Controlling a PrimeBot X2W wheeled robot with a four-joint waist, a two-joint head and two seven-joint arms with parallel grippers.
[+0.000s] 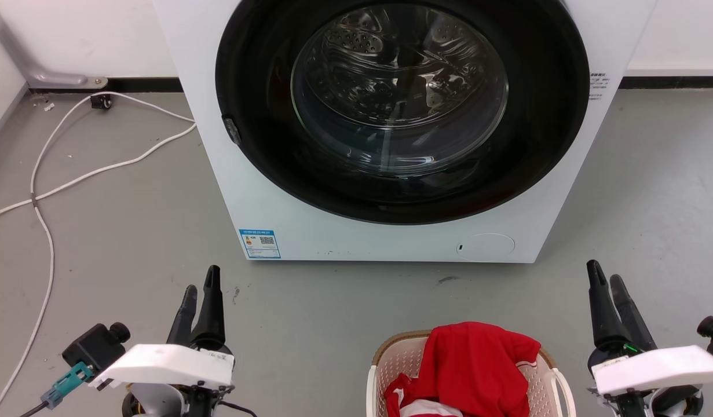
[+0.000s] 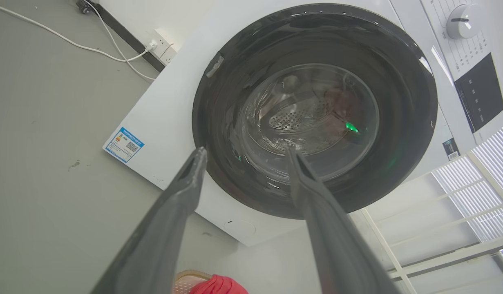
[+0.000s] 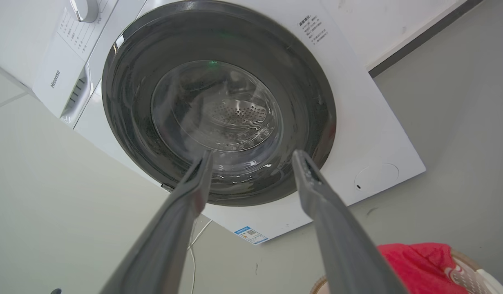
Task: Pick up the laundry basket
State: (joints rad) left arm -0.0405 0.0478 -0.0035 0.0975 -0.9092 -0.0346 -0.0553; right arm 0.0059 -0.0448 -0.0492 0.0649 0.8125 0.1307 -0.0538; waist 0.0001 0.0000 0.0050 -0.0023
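Fingers (image 1: 211, 307) clear of laundry basket (image 1: 391, 364)

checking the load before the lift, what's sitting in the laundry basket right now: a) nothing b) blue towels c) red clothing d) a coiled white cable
c: red clothing is heaped inside the laundry basket, which stands on the floor in front of the washing machine.
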